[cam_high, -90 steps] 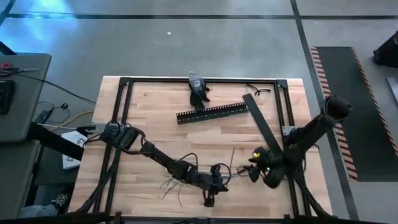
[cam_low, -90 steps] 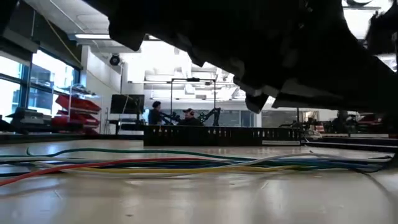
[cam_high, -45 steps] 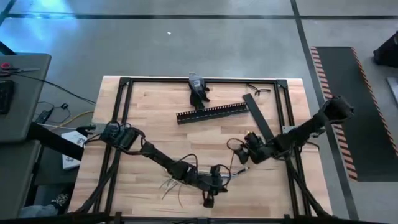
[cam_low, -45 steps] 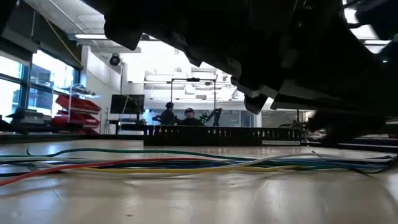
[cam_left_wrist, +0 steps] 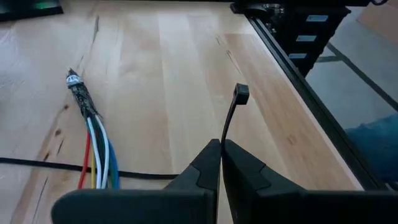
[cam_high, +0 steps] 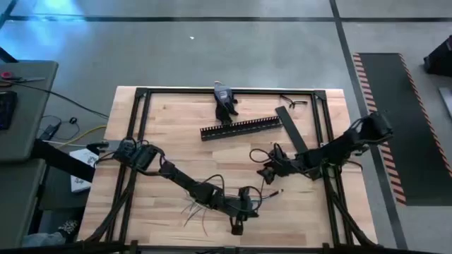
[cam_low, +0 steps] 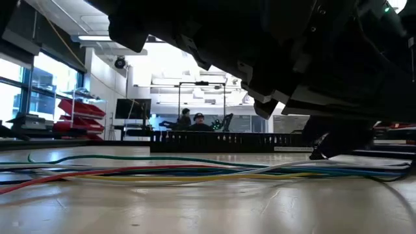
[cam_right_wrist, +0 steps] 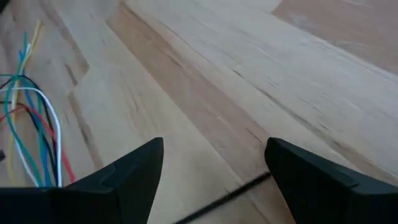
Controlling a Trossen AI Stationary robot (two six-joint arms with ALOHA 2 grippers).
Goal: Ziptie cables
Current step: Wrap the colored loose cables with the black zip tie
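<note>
On pale wooden table (cam_high: 176, 141), loose cables (cam_low: 162, 170), two people beyond (cam_low: 192, 121)

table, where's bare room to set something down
Bare wood lies on the table left of the comb-edged duct, and near the front right corner. Crowded: the front middle, where the left tool, shut on a zip tie, sits among the cables, and around the open right tool.

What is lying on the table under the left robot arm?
Thin cables poke out from beneath the left arm onto the wooden table. The arm covers their middle. Its left tool pinches a black zip tie.
</note>
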